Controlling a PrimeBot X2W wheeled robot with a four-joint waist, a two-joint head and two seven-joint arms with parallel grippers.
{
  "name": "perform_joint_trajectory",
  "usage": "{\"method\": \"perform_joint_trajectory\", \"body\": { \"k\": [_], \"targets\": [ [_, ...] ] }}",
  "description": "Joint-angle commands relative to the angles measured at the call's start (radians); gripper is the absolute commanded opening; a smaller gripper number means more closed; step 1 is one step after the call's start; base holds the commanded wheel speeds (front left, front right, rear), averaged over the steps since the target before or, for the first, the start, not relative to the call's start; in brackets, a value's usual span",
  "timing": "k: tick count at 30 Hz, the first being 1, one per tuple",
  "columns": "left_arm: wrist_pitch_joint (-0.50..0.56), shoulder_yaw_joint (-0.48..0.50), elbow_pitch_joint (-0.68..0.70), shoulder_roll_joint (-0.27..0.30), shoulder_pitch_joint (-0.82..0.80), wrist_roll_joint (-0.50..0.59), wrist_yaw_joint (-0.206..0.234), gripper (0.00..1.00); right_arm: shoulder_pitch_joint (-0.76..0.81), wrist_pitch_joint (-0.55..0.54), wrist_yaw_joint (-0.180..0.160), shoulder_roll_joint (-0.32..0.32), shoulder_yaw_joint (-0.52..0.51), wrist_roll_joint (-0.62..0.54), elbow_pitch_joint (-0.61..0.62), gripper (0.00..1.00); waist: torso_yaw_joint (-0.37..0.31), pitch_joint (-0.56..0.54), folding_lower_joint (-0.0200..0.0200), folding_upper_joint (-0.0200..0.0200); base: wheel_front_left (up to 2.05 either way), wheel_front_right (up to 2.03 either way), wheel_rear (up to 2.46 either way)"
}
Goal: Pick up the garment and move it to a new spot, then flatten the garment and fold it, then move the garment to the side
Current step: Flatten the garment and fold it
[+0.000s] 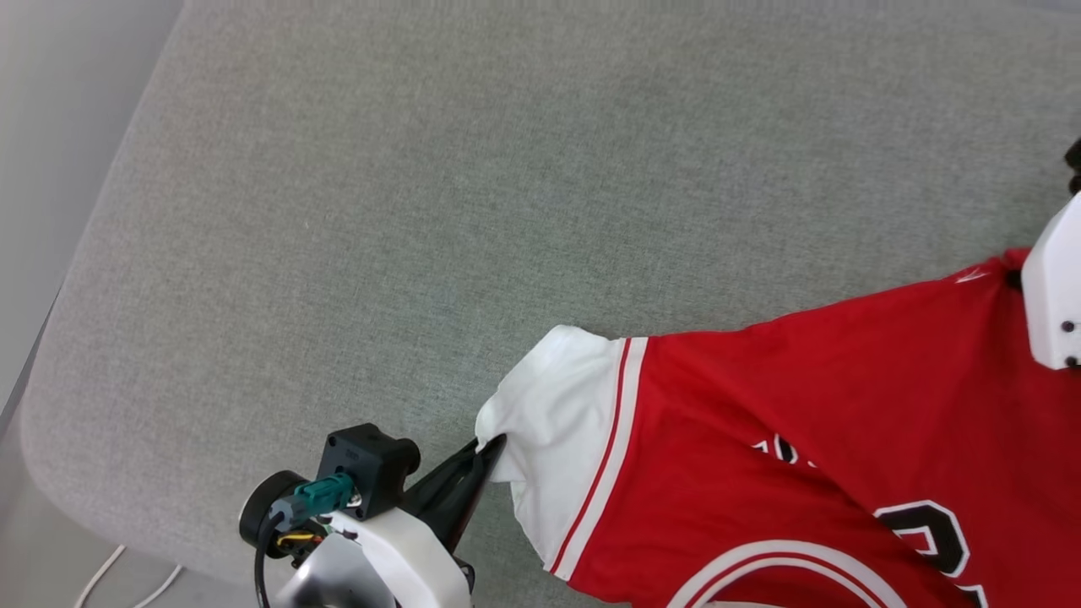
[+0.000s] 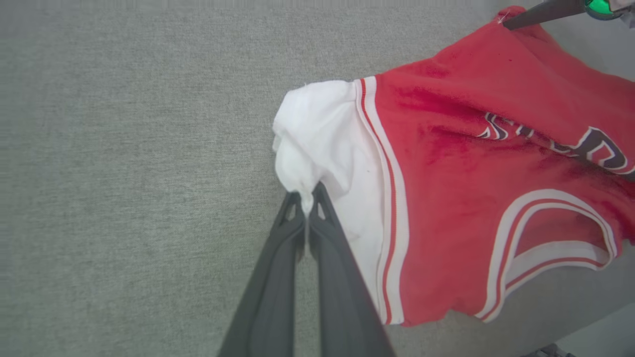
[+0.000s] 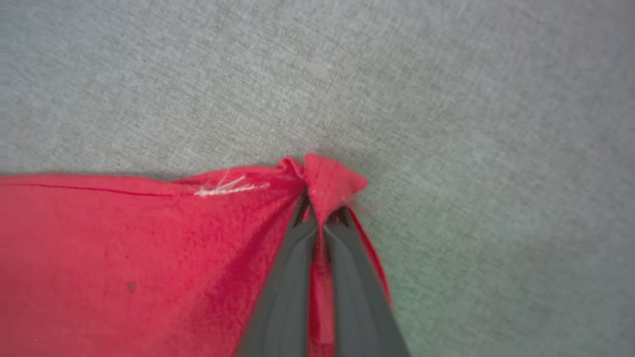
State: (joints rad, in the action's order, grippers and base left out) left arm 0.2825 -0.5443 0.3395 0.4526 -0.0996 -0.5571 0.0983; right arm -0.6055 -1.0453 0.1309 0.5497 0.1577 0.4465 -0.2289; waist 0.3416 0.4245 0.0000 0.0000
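Note:
The garment (image 1: 811, 422), a red jersey with a white sleeve, striped trim and black white-outlined lettering, lies stretched across the lower right of the grey cushion. My left gripper (image 1: 490, 446) is shut on the white sleeve's edge; in the left wrist view the gripper (image 2: 306, 198) pinches the white cloth of the garment (image 2: 446, 163). My right gripper (image 3: 321, 210) is shut on a red corner of the garment (image 3: 124, 258). In the head view only the right arm's white housing (image 1: 1054, 287) shows, at the garment's far right corner.
The grey fabric cushion (image 1: 473, 186) spreads wide and bare to the left and far side of the garment. Its rounded edge (image 1: 51, 473) falls off at the lower left, where white cables (image 1: 110, 574) lie on the floor.

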Motion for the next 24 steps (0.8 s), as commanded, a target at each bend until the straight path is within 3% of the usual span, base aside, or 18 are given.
{"method": "perform_joint_trajectory", "body": {
  "k": [1,12,18,24],
  "targets": [
    [-0.005,0.005,0.002,0.003,0.002,0.003,0.005,0.0,0.023,0.006,0.0,-0.012,0.015,0.006,-0.022,0.0,-0.023,-0.033,0.0,0.0,0.0,0.0,0.0],
    [-0.033,0.066,0.04,0.054,0.008,0.026,0.039,0.0,-0.016,0.17,0.0,-0.013,0.048,0.069,0.02,0.0,-0.144,-0.203,0.0,0.0,0.0,0.0,0.0],
    [-0.053,0.112,0.098,0.076,-0.019,0.048,0.062,0.0,-0.01,0.216,0.0,-0.013,0.032,0.09,0.1,0.0,-0.195,-0.248,0.0,0.0,0.0,0.0,0.0],
    [-0.112,0.205,0.184,0.1,-0.094,0.098,0.099,0.0,0.012,0.255,0.0,-0.035,0.009,0.091,0.259,0.0,-0.271,-0.292,0.0,0.0,0.0,0.0,0.0]
  ]
}}
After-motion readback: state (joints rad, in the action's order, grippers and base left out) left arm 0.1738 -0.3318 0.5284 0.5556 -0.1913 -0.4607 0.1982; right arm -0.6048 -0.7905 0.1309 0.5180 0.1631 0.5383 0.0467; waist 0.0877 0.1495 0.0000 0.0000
